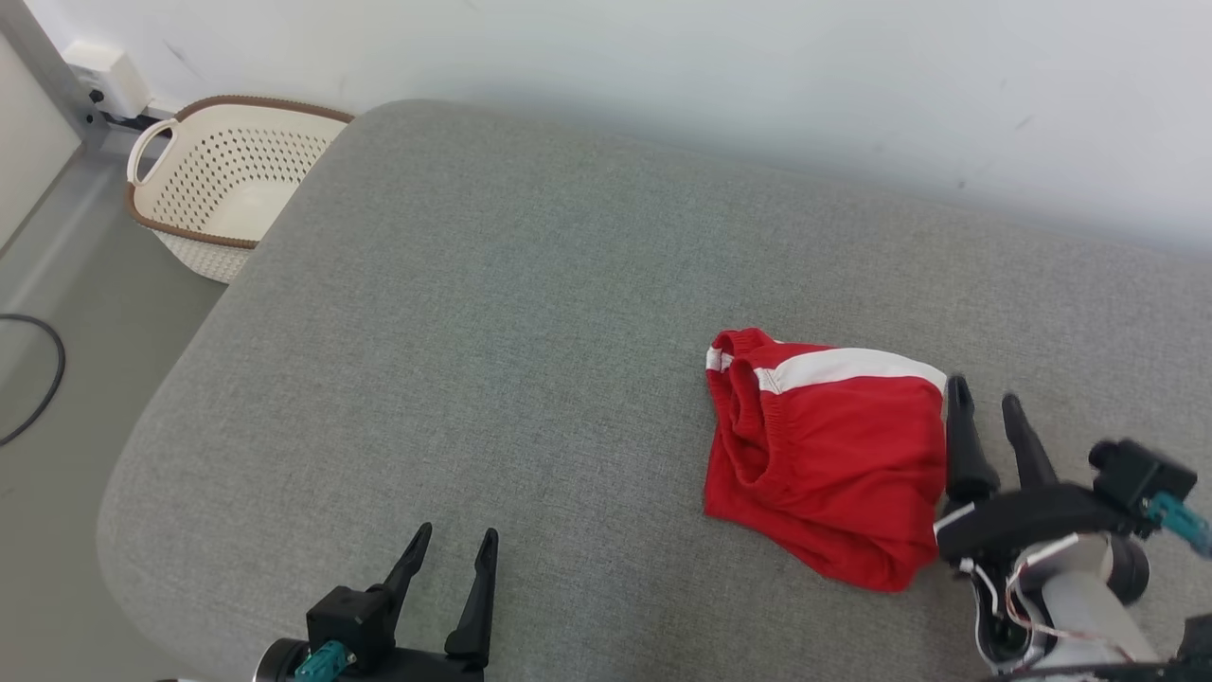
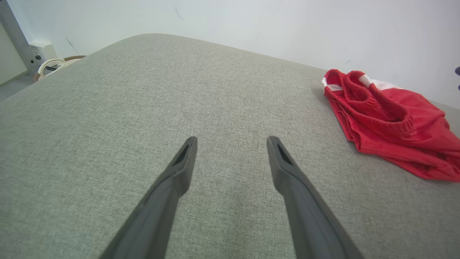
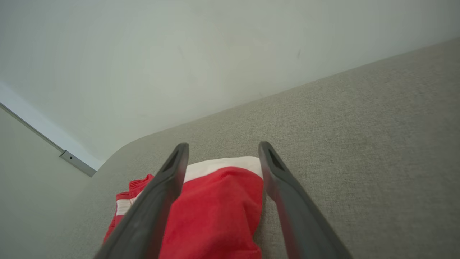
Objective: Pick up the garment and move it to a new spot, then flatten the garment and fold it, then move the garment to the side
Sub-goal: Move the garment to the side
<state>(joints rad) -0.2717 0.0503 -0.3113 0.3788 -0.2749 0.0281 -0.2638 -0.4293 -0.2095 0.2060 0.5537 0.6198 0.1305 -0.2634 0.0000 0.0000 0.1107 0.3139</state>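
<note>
The folded shorts (image 1: pixel 833 464) lie on the right side of the bed (image 1: pixel 473 332), and since the left pincer (image 1: pixel 456 533) and right pincer (image 1: pixel 985 393) are wide open and empty, the right one at their edge should probably lift straight, without snagging cloth.

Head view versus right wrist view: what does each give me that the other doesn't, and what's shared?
Head, not right wrist: the open left gripper over bare cushion, the perforated basket on the floor. Right wrist, not head: a metal strip on the wall, and the striped end of the shorts between the fingers. Both: red shorts with white stripe, grey cushion, white wall, the open right gripper at the shorts' edge.
</note>
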